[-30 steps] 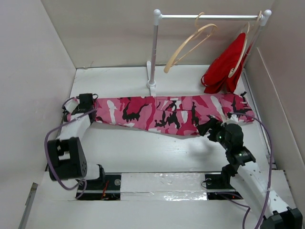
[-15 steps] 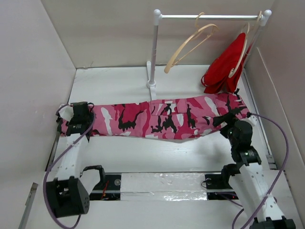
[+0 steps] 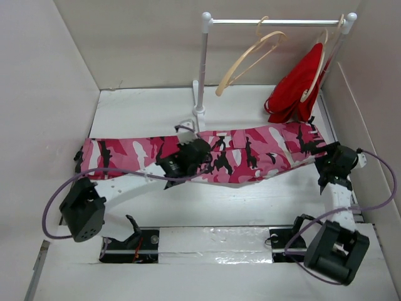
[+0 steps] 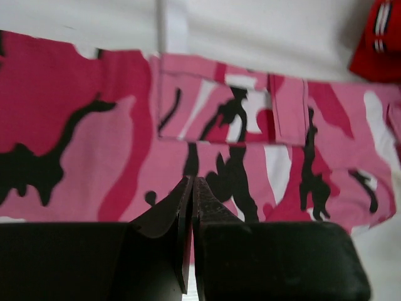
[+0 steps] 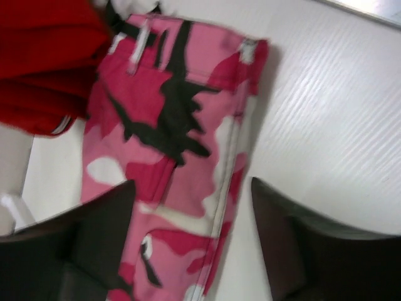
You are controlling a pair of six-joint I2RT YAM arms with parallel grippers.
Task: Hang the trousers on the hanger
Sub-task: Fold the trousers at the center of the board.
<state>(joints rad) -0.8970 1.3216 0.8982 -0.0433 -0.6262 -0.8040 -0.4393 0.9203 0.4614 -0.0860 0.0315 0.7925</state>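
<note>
Pink camouflage cloth trousers (image 3: 250,157) lie flat; my left hand (image 4: 192,183) closed, empty; right hand (image 5: 193,184) open; shallow pinch could slip.

Long pink/red/white/black camo trousers (image 3: 250,150) across the middle = woven cloth, matt, w/ stitched seams showing in the wrist views. Plain red garment (image 3: 293,88) upper right is soft matt cloth too. Thin curved pale hanger (image 3: 245,61) up top looks like smooth wood. White upright rack post (image 3: 203,63) looks like plastic, its crossbar (image 3: 238,22) is shiny metal. White table (image 3: 144,106) is matt, w/ fine ridges in the right wrist view. Wrinkly tape strip (image 3: 213,241) at the bottom is glossy. Left gripper (image 4: 192,182) = black, matt, prob plastic.
</note>
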